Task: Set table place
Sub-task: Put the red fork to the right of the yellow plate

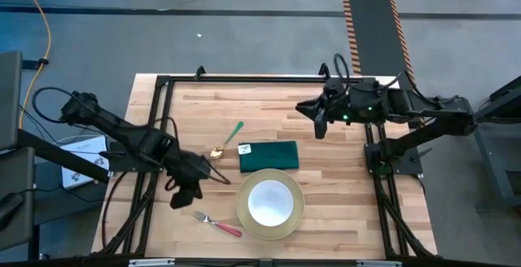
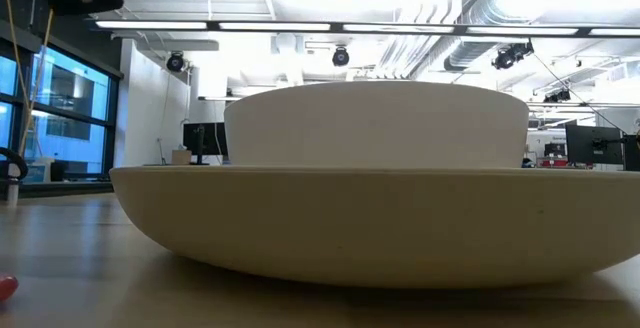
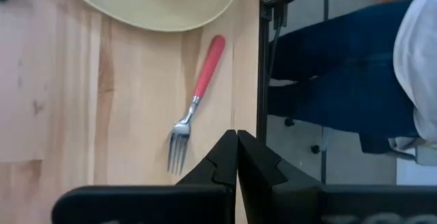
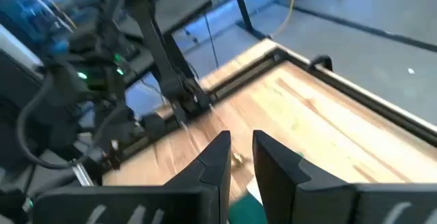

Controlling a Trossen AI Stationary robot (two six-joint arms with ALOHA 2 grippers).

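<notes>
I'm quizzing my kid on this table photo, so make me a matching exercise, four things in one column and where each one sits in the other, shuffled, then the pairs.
Things:
1. bowl
2. fork
3. spoon
4. napkin

Places, in the high view:
A. beside the napkin, toward the left arm's side
B. on the plate
C. just beyond the plate, its near edge at the plate's rim
D. on bare wood beside the plate, near the left gripper

Pairs: 1-B, 2-D, 3-A, 4-C

White bowl (image 1: 269, 201) sits in the yellow plate (image 1: 244, 218); napkin (image 1: 269, 155) just beyond; fork (image 1: 218, 224) beside it.
</notes>
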